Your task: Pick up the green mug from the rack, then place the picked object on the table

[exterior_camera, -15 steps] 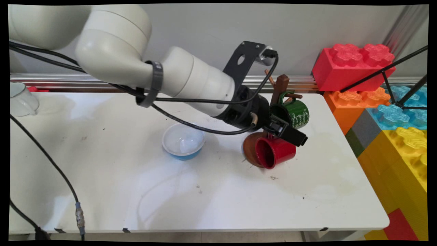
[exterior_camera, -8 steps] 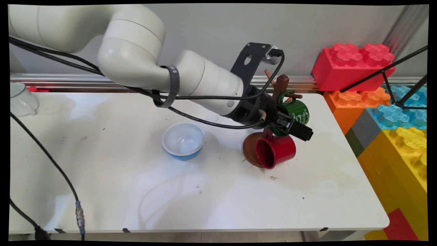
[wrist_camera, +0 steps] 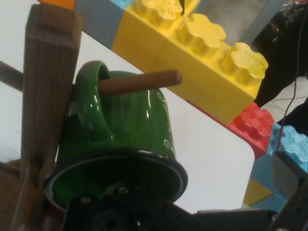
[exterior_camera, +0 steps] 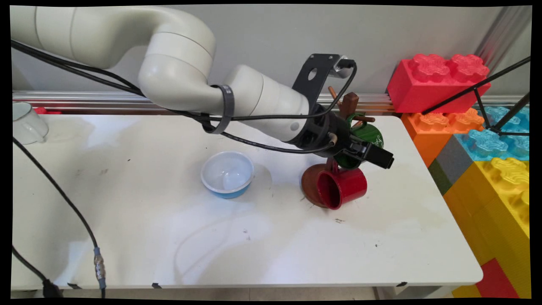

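Main view: the white arm reaches in from the upper left across the white table [exterior_camera: 127, 212], and its black gripper [exterior_camera: 372, 156] sits at the mug tree [exterior_camera: 348, 106] near the table's far right corner. The gripper lies across the front of the green mug [exterior_camera: 369, 134], which hangs by its handle on one of the tree's wooden pegs; the gripper body hides the mug's lower half. The fingers are spread and do not grasp anything. Just below the gripper a red mug [exterior_camera: 341, 188] hangs on its side with its mouth facing the near left, in front of the tree's round brown base [exterior_camera: 310, 183]. A white bowl with a blue outside [exterior_camera: 228, 174] stands on the table to the left of the tree, well apart from it. A white cup [exterior_camera: 26, 123] stands at the far left edge. Large toy bricks [exterior_camera: 436, 80] in red, orange, blue and yellow are stacked to the right of the table.

Hand view: the green mug [wrist_camera: 122, 139] fills the middle, its handle looped over a wooden peg [wrist_camera: 139, 83] that sticks out from the tree's upright post [wrist_camera: 48, 91]. The mug's dark rim faces the camera, right against the gripper's black linkage at the bottom edge. The gripper is fully open and holds nothing. Yellow bricks [wrist_camera: 202, 57] lie behind.
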Controlling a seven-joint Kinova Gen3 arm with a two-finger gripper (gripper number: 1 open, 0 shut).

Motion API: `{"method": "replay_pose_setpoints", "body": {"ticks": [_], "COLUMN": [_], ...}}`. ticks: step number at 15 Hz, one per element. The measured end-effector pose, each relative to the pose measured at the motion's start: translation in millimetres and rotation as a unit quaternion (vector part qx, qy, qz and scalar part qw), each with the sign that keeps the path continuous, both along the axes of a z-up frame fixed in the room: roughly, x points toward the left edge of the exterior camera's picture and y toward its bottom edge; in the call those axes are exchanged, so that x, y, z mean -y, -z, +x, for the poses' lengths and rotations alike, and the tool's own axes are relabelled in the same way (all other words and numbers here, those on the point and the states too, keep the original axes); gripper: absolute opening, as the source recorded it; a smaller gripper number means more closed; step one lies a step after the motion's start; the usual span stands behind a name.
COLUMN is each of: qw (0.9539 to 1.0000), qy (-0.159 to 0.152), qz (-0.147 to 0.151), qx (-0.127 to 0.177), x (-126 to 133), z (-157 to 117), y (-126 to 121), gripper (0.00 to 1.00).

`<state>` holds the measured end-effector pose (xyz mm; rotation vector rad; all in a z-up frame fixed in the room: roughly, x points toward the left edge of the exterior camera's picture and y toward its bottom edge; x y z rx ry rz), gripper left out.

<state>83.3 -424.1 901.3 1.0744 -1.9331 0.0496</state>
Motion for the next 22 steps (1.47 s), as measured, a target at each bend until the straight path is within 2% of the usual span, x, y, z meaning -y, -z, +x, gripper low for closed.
{"method": "replay_pose_setpoints", "body": {"ticks": [10, 11, 22], "qw": [0.9998, 0.9998, 0.9996], "qy": [-0.011, -0.012, -0.021], "qz": [0.008, 0.008, 0.01], "qx": [-0.012, -0.014, -0.015], "x": [6.9, 7.5, 9.1], "z": [0.8, 1.1, 9.4], "y": [4.6, 4.4, 3.7], "gripper": [1.0, 0.0, 0.0]}}
